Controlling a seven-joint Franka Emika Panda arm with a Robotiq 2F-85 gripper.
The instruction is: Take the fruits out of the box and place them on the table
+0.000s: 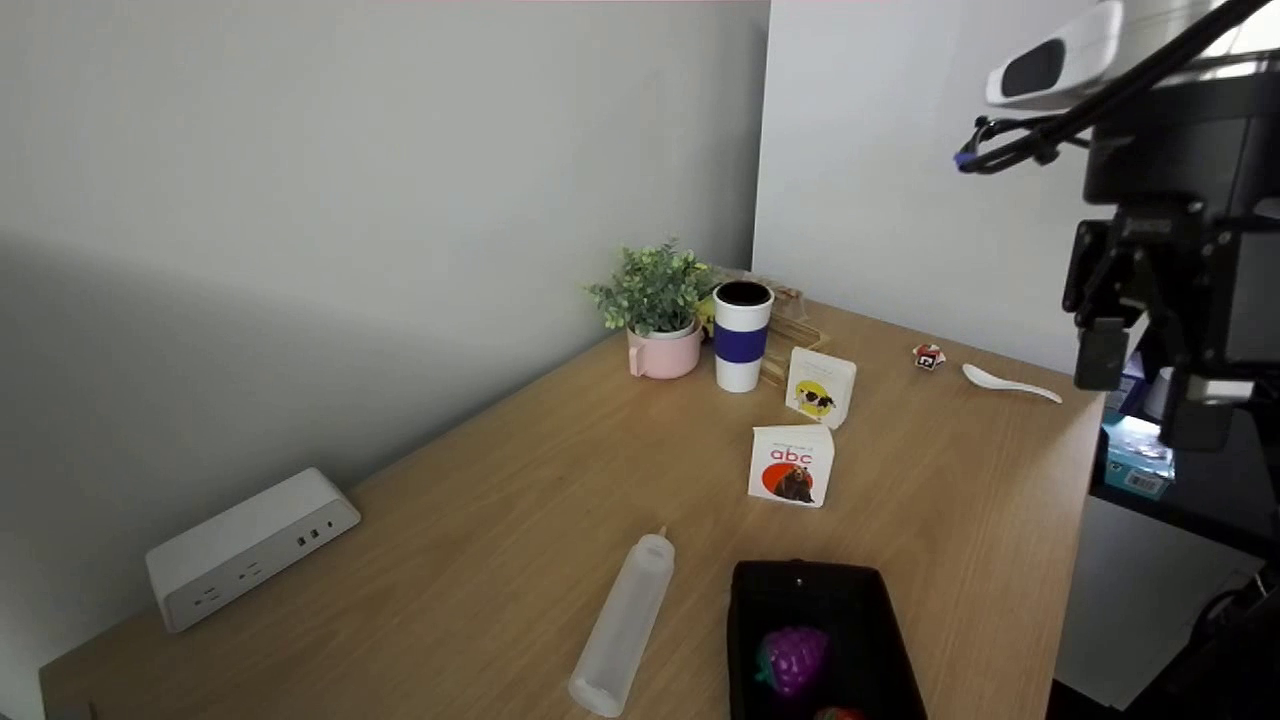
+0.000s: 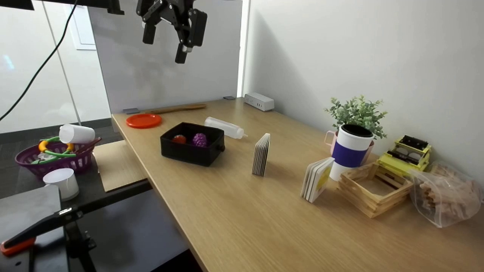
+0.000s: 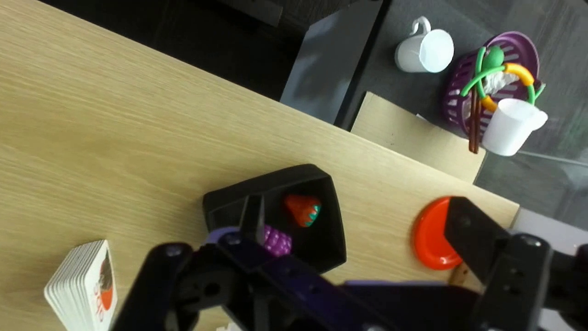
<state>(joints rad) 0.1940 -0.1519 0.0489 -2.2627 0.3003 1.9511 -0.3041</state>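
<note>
The black box [image 1: 809,575] stands on the wood-grain table [image 1: 480,560]; it also shows in an exterior view [image 2: 189,153] and the wrist view [image 3: 271,179]. Inside lie a bumpy purple fruit [image 2: 199,139] with a green end and a red strawberry-like fruit [image 2: 179,139] with a green top. In the wrist view a finger partly covers the purple fruit [image 3: 278,241], while the red fruit [image 3: 302,209] is in plain sight. A separate small green fruit is hidden or out of view. My gripper [image 2: 165,46] is open and empty, high above the table, apart from the box.
A clear squeeze bottle [image 1: 625,625] lies beside the box. Two small board books [image 1: 791,465] stand nearby. A red plate [image 2: 144,120] and wooden spoon lie beyond the box. A tumbler [image 1: 742,340], plant, wooden crate [image 2: 374,187] and white socket unit [image 1: 255,545] line the wall.
</note>
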